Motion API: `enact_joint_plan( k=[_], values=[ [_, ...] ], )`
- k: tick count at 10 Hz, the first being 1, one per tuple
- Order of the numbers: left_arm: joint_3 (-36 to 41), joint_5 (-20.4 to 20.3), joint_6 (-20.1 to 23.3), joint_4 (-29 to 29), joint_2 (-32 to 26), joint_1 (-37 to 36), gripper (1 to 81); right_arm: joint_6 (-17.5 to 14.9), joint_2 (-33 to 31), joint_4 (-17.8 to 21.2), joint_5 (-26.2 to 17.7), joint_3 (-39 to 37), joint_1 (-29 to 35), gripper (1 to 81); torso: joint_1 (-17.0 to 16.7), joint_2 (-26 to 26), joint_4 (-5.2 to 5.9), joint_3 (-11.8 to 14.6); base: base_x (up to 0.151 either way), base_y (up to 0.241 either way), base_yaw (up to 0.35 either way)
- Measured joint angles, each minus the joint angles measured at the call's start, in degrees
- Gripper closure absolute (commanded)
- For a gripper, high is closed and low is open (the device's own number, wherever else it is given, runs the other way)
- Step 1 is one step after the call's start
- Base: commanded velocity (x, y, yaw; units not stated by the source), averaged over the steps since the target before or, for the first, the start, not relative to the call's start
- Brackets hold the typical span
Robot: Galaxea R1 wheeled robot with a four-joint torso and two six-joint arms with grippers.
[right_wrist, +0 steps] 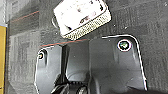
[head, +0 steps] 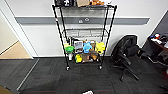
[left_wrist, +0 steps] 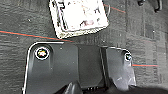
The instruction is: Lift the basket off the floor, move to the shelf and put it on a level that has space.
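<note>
The basket (left_wrist: pixel 78 17) stands on the floor (left_wrist: pixel 20 22), a small beige box with perforated sides and a pale rim, with pale contents inside. It also appears from the right wrist (right_wrist: pixel 82 20), and its corner peeks in at the near edge of the head view (head: pixel 88 92). A thin red line (left_wrist: pixel 25 34) runs along the carpet beside it. Both wrists hang above the carpet close to the basket, apart from it. The shelf (head: pixel 62 37), a tall black wire rack on casters, stands against the far wall. One level (head: pixel 86 32) at mid height looks bare; colourful toys (head: pixel 87 48) fill the tiers below.
A black office chair (head: pixel 126 55) stands right of the rack, with a cluttered desk (head: pixel 160 43) beyond it. An open doorway (head: pixel 11 50) lies at the left. Open carpet (head: pixel 82 77) stretches between me and the rack. A yellow strip (right_wrist: pixel 2 55) edges the carpet in the right wrist view.
</note>
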Motion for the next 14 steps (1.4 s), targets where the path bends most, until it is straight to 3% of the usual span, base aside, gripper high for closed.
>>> enact_joint_plan(
  k=[9,14],
  values=[
    [0.41,0.00,-1.21,-6.97,-0.66,3.72,1.0,0.20,1.35,0.02,0.00,-0.62,-4.93,1.0,9.18,-14.80,0.00,-0.61,0.000,0.000,0.000],
    [-2.15,-0.46,-1.12,-6.95,1.62,6.64,1.0,0.18,1.19,0.00,0.35,-1.45,-7.16,1.0,14.82,-23.67,0.00,-8.70,0.000,0.000,0.000]
  ],
)
